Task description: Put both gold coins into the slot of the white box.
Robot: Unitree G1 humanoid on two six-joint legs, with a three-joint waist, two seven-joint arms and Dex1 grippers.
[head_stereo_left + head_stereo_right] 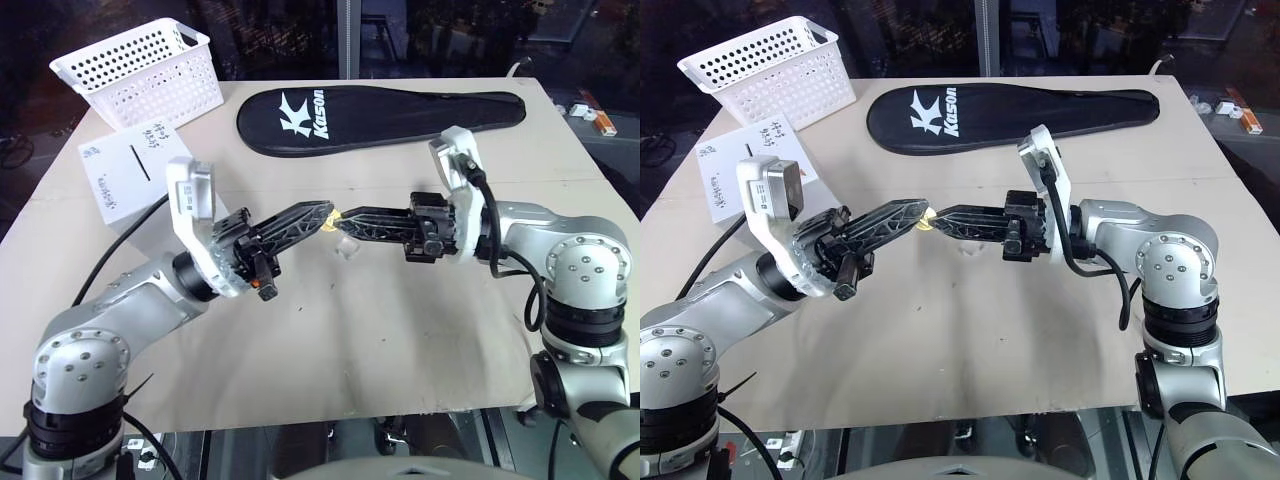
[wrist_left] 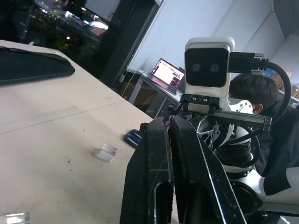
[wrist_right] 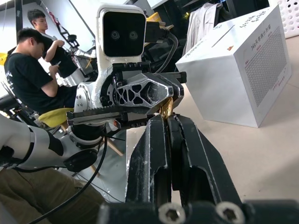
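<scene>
Above the middle of the table my two grippers meet tip to tip. A small gold coin [image 1: 334, 216] sits pinched between them. My left gripper [image 1: 322, 211] reaches in from the left and is shut, its tips on one edge of the coin. Coming from the right, my right gripper [image 1: 346, 223] is shut on the other edge. In the right wrist view the coin [image 3: 166, 108] stands up from my right fingertips against the left gripper's tips. The white box [image 1: 128, 178] stands at the table's left, with its black slot [image 1: 140, 163] on the upper face.
A white perforated basket [image 1: 140, 70] stands at the back left. A long black racket case [image 1: 380, 115] lies across the back. A small clear block [image 1: 347, 250] rests on the table under the grippers. People [image 3: 32, 70] sit beyond the table.
</scene>
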